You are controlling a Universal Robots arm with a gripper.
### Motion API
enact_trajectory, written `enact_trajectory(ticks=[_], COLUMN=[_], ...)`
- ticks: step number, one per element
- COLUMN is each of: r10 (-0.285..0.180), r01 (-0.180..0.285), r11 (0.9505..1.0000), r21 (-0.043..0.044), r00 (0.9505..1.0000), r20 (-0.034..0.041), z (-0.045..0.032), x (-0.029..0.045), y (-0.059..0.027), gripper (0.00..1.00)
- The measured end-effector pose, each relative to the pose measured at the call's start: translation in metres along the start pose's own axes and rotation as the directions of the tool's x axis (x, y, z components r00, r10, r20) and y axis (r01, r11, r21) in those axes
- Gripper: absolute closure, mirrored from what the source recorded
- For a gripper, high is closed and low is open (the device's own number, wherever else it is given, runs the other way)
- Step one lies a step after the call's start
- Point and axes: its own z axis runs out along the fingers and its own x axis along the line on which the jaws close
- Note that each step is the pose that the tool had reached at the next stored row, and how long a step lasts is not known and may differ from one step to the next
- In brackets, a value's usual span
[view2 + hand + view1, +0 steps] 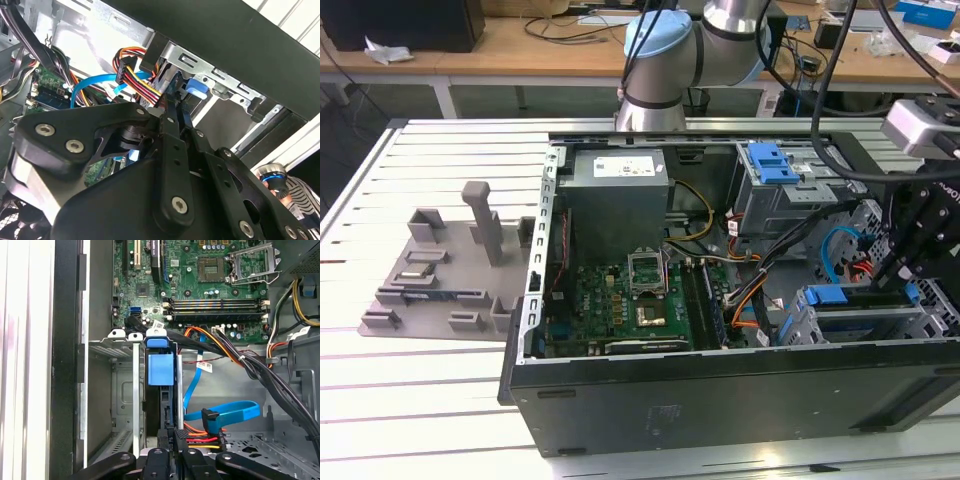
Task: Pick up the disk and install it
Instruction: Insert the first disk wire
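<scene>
Quick status check for you. In the exterior view your gripper (892, 272) is down inside the open computer case (720, 400), at about 3 o'clock from the motherboard (620, 300). It sits right over the silver drive cage (800, 325).

The disk (161, 371) is standing on edge in that cage's slot. In the first wrist view its blue carrier sits at 12 o'clock from the gripper, tight against the cage's metal divider. In the second wrist view the fingers (170, 125) are drawn in narrow on the disk's thin edge, so I'd call that a clamp on the disk, not a released hand.

Progress-wise, the pickup looks done. The grey fixture tray (440, 270) outside the case, at 9 o'clock, has no drive on it. The disk looks most of the way into the bay, but I can't tell whether it's fully seated or latched. The blue data cable (230, 412) and the bundle of power leads lie loose beside the bay, and I can't tell whether anything's plugged into the drive.

As for writing, there's a white sticker on the grey power supply box (620, 195) and small tags on the cables, but I can't read any of it.
</scene>
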Motion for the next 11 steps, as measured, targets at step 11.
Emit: enact_trajectory(ticks=[11], r10=[0.0], r01=[0.0], r11=[1.0], r21=[0.0], r00=[1.0], r20=[0.0001], z=[-0.0155], x=[0.0008], y=[0.0013], gripper=[0.76])
